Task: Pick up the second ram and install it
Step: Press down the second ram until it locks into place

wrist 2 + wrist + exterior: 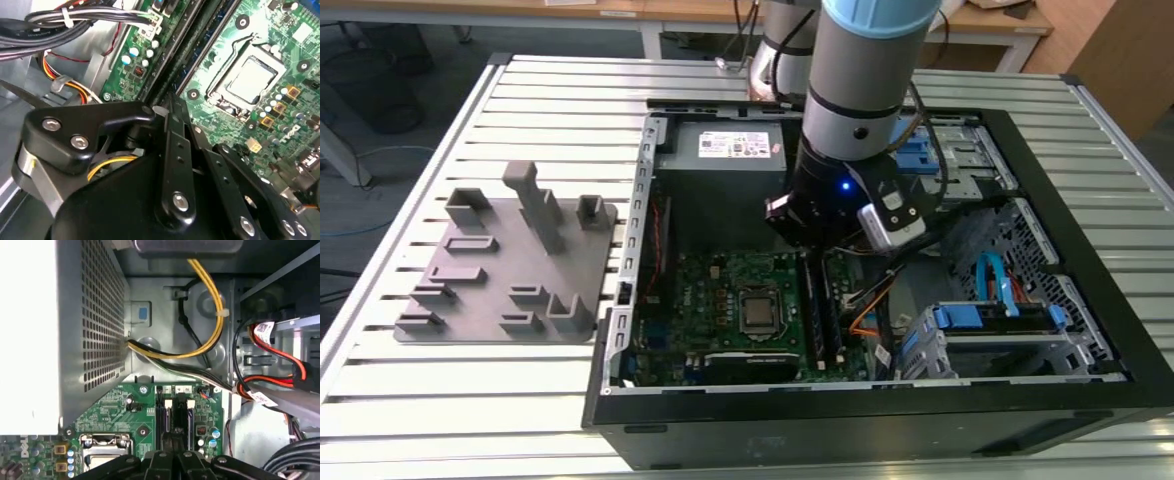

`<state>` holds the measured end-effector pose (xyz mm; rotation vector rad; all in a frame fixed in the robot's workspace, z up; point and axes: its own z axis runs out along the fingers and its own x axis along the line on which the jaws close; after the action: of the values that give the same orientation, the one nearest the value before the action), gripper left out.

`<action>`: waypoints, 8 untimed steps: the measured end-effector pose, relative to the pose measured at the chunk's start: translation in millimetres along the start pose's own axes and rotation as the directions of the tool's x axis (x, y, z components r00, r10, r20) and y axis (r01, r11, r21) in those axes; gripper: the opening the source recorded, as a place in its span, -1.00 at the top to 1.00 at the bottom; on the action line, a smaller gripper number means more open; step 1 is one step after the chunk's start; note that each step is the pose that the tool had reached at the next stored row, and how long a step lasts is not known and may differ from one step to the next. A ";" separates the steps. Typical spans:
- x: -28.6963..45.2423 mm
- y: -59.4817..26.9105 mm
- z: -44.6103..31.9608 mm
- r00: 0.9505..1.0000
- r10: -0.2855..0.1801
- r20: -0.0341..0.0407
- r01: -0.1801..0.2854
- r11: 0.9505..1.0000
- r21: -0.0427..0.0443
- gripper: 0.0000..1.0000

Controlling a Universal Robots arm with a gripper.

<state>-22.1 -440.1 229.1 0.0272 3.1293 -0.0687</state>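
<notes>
Black linkage-fingered gripper (pixel 172 107), fingers drawn together over the long black memory slots (pixel 172 422) of the green motherboard (pixel 734 285); whether a stick is seated beneath cannot be told.

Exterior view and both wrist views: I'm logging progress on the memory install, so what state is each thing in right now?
Computer case: lying flat, side panel off, inside exposed.
Gripper: lowered inside the case, right over the long memory slots.
Green motherboard: mounted in the case.
Processor socket: latched shut, metal lid showing.
Second ram: hidden by the gripper, cannot tell whether seated.
Grey fixture tray: beside the case, slots hold nothing.
</notes>
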 end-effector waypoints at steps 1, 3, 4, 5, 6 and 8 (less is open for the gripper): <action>0.0 -2.7 0.0 1.000 0.000 0.000 0.000 1.000 0.000 0.79; -0.2 -10.8 0.3 1.000 0.000 0.000 0.000 1.000 0.001 0.79; -0.2 -14.4 0.5 1.000 0.000 0.000 0.000 1.000 0.001 0.79; -0.3 -17.8 0.8 1.000 0.000 0.000 0.000 1.000 0.003 0.79; -0.3 -21.5 1.0 1.000 0.000 0.000 0.000 1.000 0.004 0.79; -0.5 -28.5 1.6 1.000 0.000 0.000 0.000 1.000 0.008 0.79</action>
<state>-22.1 -468.6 228.7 0.0271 3.1291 -0.0815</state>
